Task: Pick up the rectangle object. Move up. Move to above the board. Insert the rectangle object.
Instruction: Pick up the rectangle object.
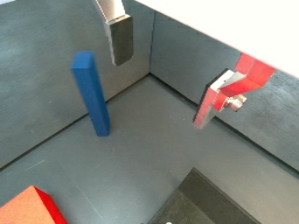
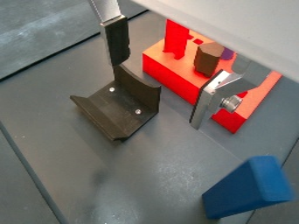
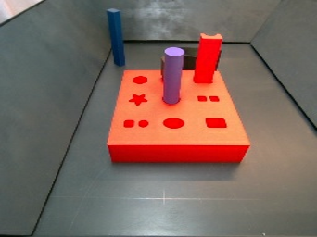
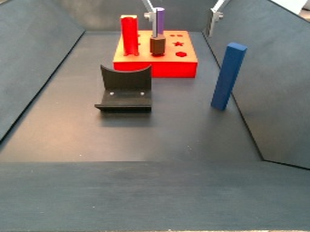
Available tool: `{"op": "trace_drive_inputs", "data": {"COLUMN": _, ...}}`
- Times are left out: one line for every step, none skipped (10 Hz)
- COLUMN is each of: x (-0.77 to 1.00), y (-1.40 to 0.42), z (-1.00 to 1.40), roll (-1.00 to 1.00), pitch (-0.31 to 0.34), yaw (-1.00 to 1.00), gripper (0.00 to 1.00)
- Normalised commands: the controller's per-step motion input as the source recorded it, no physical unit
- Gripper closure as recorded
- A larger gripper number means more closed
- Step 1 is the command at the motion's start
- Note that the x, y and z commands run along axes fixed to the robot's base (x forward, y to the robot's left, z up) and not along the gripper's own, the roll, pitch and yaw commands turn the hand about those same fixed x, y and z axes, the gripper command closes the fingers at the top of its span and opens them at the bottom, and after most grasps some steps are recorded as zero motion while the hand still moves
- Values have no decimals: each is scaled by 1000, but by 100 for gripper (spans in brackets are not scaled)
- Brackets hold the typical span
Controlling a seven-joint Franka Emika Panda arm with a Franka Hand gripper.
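The rectangle object [image 1: 91, 94] is standing free near the floor's wall edge, risking toppling if the gripper [image 1: 176, 74], spread and empty, is descending off-centre.

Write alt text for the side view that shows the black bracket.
A tall blue bar stands upright on the grey floor, untouched, right of the black fixture. Behind sits the red board holding pegs; the gripper barely shows at the top edge.
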Motion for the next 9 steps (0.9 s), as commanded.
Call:
{"op": "trace_drive_inputs", "data": {"x": 0, "y": 37, "z": 0, "roll": 0, "pitch": 0, "yaw": 26, "gripper": 0}}
{"op": "trace_drive_inputs", "data": {"x": 0, "y": 0, "z": 0, "roll": 0, "pitch": 0, "yaw": 9, "gripper": 0}}
{"op": "trace_drive_inputs", "data": {"x": -289, "y": 0, "z": -63, "roll": 0, "pitch": 0, "yaw": 294, "gripper": 0}}
{"op": "trace_drive_inputs", "data": {"x": -569, "y": -77, "z": -109, "roll": 39, "pitch": 0, "yaw": 574, "gripper": 0}}
{"op": "trace_drive_inputs", "data": {"x": -606, "y": -80, "z": -126, "roll": 80, "pitch": -44, "yaw": 606, "gripper": 0}}
{"op": "trace_drive_inputs", "data": {"x": -554, "y": -117, "z": -111, "roll": 107, "pitch": -87, "yaw": 680, "gripper": 0}}
{"op": "trace_drive_inputs", "data": {"x": -523, "y": -123, "z": -83, "roll": 111, "pitch": -91, "yaw": 709, "gripper": 0}}
{"op": "trace_drive_inputs", "data": {"x": -566, "y": -94, "z": -126, "roll": 144, "pitch": -91, "yaw": 663, "gripper": 0}}
{"op": "trace_drive_inputs", "data": {"x": -580, "y": -106, "z": -243, "roll": 219, "pitch": -89, "yaw": 649, "gripper": 0}}
